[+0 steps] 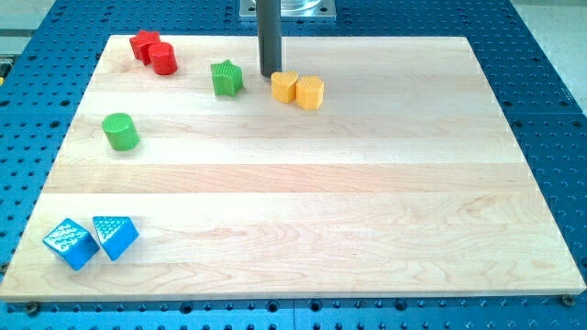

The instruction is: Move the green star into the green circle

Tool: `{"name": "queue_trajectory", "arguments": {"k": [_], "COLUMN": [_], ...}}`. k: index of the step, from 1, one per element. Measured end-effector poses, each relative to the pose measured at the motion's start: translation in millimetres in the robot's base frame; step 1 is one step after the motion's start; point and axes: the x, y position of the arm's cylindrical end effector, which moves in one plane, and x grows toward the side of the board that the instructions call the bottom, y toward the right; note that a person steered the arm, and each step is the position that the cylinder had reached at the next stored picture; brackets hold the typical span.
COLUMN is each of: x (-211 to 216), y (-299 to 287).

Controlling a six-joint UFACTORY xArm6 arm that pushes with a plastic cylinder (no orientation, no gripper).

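The green star lies near the view's top, left of centre. The green circle, a short cylinder, lies lower and further to the view's left. My tip touches the board just right of the green star and just left of the yellow blocks, with a small gap to the star.
Two yellow blocks lie side by side right of my tip. A red star and a red cylinder touch at the top left. Two blue blocks lie at the bottom left. The wooden board rests on a blue perforated table.
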Motion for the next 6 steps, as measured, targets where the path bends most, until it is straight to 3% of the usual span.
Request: {"name": "queue_trajectory", "arguments": {"k": [1,2,3,4,5,6], "x": [27,15,-1,10,58,49], "y": [-106,-84,-118,-143,-143,-147]}}
